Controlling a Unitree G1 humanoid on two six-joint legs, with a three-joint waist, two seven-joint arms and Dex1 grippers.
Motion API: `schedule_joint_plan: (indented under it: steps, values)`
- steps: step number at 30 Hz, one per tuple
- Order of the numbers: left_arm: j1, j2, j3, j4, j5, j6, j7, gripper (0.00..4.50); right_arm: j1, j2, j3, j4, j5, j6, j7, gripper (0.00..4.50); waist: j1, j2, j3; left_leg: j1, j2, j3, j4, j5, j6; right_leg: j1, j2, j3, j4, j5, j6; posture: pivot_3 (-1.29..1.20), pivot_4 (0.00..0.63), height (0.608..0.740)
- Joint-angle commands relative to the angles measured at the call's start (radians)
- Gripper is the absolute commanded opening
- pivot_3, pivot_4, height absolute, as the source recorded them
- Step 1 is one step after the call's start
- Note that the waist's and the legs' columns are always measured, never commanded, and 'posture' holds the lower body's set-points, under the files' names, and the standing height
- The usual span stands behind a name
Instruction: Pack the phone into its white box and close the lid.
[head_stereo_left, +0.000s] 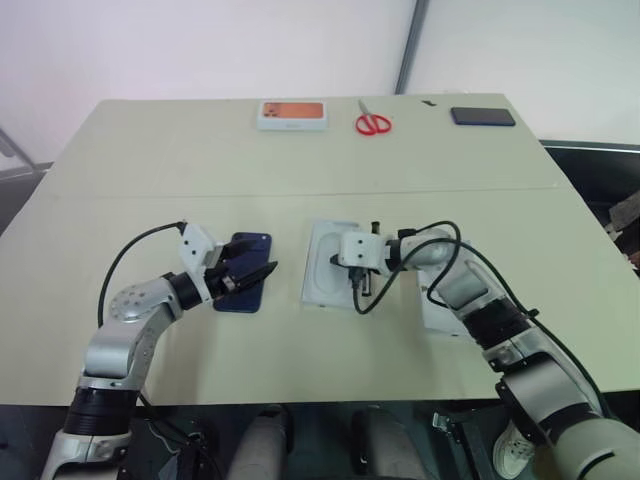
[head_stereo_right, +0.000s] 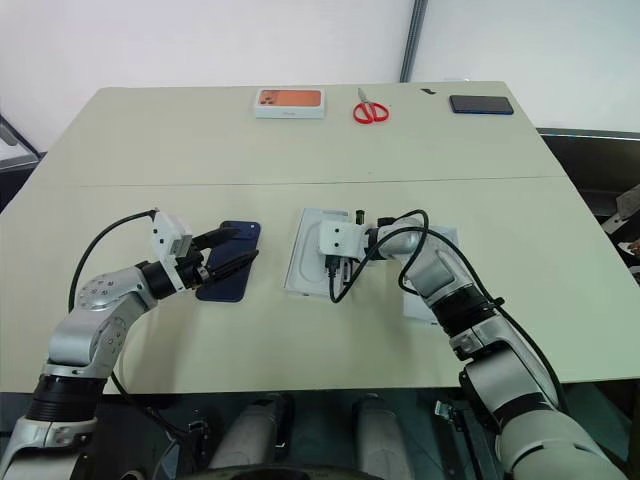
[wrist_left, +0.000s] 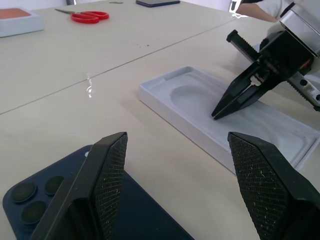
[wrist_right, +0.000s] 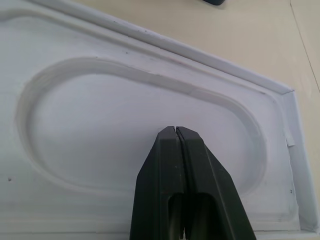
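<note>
- Not packed yet: phone (head_stereo_left: 245, 273) lies camera-side up on the table (head_stereo_left: 150, 170), left of the white box (head_stereo_left: 322, 268); no lid on.
- White box holds a flat white insert with a rounded outline; probably has to come out first.
- Another white piece (head_stereo_right: 437, 300), likely the lid, lies half hidden under the right arm.
- Left gripper (head_stereo_left: 256, 275) is wide apart, empty, hovering just over the phone, fingers (wrist_left: 107, 182) straddling its edge.
- Right gripper (wrist_left: 225, 107) is pinched closed, holds nothing, tip at the insert's recess.

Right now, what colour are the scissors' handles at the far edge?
Red; the scissors show best in the left wrist view.
</note>
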Motion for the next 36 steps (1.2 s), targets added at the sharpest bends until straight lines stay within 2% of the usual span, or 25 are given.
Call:
schedule_joint_plan:
  steps: [1,7,13,15,19,23,29,36]
  values:
    - [-0.014,0.015,0.039,-0.006,-0.025,0.041,0.009,3.40,0.011,-0.030,-0.018,0.006,0.025,-0.029,0.045,0.04,0.000,0.000,0.000,0.000,0.000,0.000,0.000,0.000,0.000,0.000,0.000,0.000,0.000,0.000,0.000,0.00,0.150,0.740]
    - [-0.048,0.053,0.085,0.037,-0.086,0.181,0.010,3.40,-0.009,-0.020,-0.066,0.016,0.089,-0.076,0.049,0.04,-0.005,0.000,0.000,0.000,0.000,0.000,0.000,0.000,0.000,0.000,0.000,0.000,0.000,0.000,0.000,0.00,0.150,0.740]
    - [-0.094,0.149,0.208,0.165,-0.193,0.406,0.006,3.40,-0.068,0.122,-0.128,-0.014,0.155,0.041,-0.043,0.04,-0.030,0.000,0.000,0.000,0.001,-0.001,-0.001,0.000,0.000,-0.002,0.002,0.000,0.003,0.000,0.000,0.00,0.150,0.740]
    - [-0.116,0.177,0.259,0.224,-0.266,0.534,0.000,3.40,-0.083,0.163,-0.122,-0.005,0.147,0.061,-0.074,0.04,-0.033,0.000,0.000,0.000,0.001,-0.001,-0.001,0.000,0.000,-0.003,0.002,0.000,0.003,0.000,0.000,0.00,0.150,0.740]
    - [-0.145,0.220,0.311,0.303,-0.341,0.673,-0.034,3.40,-0.093,0.249,-0.083,0.023,0.123,0.065,-0.127,0.04,-0.032,0.000,0.000,0.000,0.001,-0.002,-0.001,0.000,0.000,-0.003,0.002,0.000,0.003,0.000,0.000,0.00,0.150,0.740]
    - [-0.154,0.230,0.288,0.343,-0.315,0.712,-0.018,3.40,-0.118,0.298,-0.027,0.052,0.090,0.071,-0.113,0.04,-0.031,0.000,0.000,0.000,0.000,-0.002,-0.001,0.000,-0.001,-0.003,0.001,0.000,0.004,0.000,0.000,0.00,0.150,0.740]
    - [-0.144,0.214,0.201,0.342,-0.274,0.713,-0.047,3.40,-0.172,0.342,0.060,0.095,0.020,0.232,-0.092,0.04,-0.031,0.000,0.000,0.000,0.000,-0.002,-0.001,0.001,-0.001,-0.004,0.001,0.001,0.004,0.000,0.000,0.00,0.150,0.740]
    - [-0.160,0.167,0.134,0.380,-0.231,0.713,-0.052,3.40,-0.169,0.331,0.130,0.107,-0.030,0.333,-0.026,0.04,-0.025,0.001,-0.001,0.000,0.000,-0.002,-0.001,0.001,-0.001,-0.004,0.000,0.001,0.005,0.000,0.000,0.00,0.150,0.740]
